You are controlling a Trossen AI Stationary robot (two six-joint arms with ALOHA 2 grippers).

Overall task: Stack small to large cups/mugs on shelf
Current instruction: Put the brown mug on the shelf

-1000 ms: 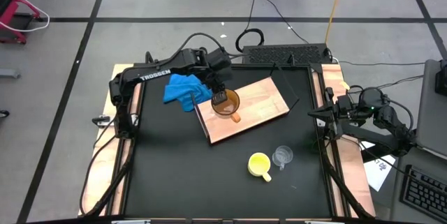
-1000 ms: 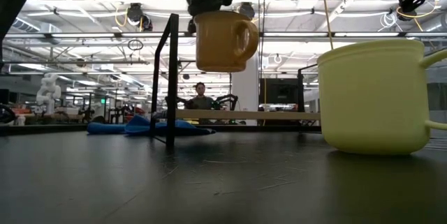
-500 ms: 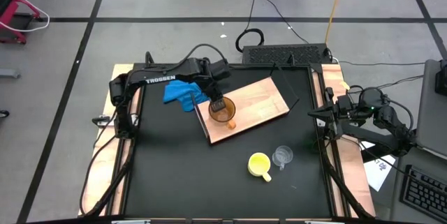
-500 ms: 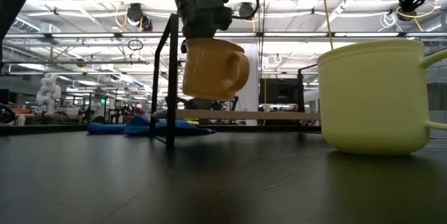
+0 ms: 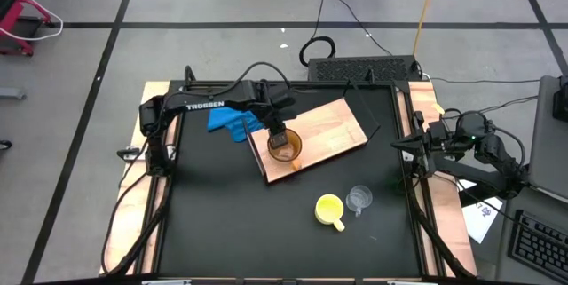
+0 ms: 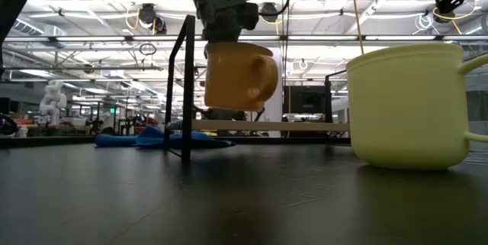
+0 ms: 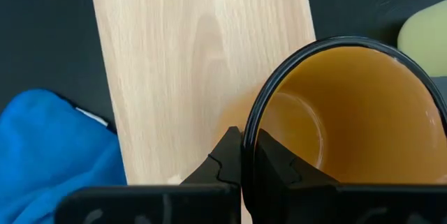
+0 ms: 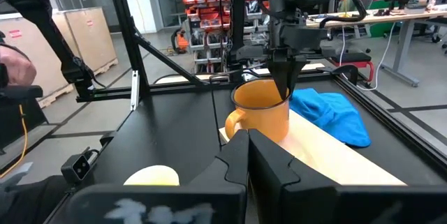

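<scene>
My left gripper (image 5: 278,130) is shut on the orange-brown mug (image 5: 284,144), which hangs a little above the light-wood board (image 5: 328,130); the low view shows the mug (image 6: 238,77) clear of the board (image 6: 305,126). The yellow mug (image 5: 329,209) stands on its base on the black table near the front, and the small clear cup (image 5: 358,198) stands just right of it. My right gripper (image 5: 401,146) waits shut and empty at the table's right edge. My left gripper holds the mug's rim (image 7: 253,123) on the side away from the handle, one finger inside the mug and one outside. The fingers come from above, pointing down. The mug hangs below them, mouth up and slightly tilted, its handle (image 6: 268,73) free.
A crumpled blue cloth (image 5: 229,114) lies on the table against the board's left end. A black upright frame (image 6: 187,85) stands near the board. A keyboard (image 5: 364,69) lies beyond the table's right edge, and cables lie beyond the far edge.
My left gripper has gone down toward the board and a little toward the table's near edge, carrying the orange-brown mug. The mug has dropped from well above the board to just over it and has tipped slightly from upright.
</scene>
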